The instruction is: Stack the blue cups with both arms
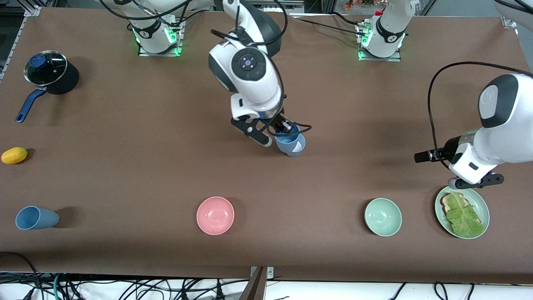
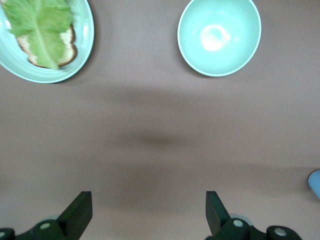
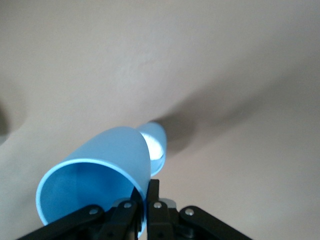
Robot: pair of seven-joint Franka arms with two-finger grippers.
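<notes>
The right gripper (image 1: 280, 132) hangs over the middle of the brown surface (image 1: 125, 166), its fingers (image 3: 152, 197) clamped together on the rim of a bright blue cup (image 1: 287, 139), which it holds tilted. The base of that cup is still in the air above a duller grey-blue cup (image 1: 297, 146) with a white patch inside; whether the lower cup rests on the surface cannot be told. In the right wrist view the bright blue cup (image 3: 95, 180) fills the foreground with its open mouth toward the camera, and the grey-blue cup (image 3: 156, 142) shows just past its base. A third blue cup (image 1: 35, 218) stands upright near the front camera at the right arm's end of the surface. The left gripper (image 2: 149, 212) waits in the air with its fingers (image 2: 80, 210) wide apart and holding nothing, over bare surface beside a green plate (image 1: 483, 208) carrying toast and a lettuce leaf (image 1: 462, 214). A mint-green bowl (image 1: 383, 216) stands near that plate, and a pink bowl (image 1: 215, 215) stands toward the right arm's end from it, well apart. A lidded black pot (image 1: 50, 75) with a blue handle and a lemon (image 1: 14, 155) lie at the right arm's end.
</notes>
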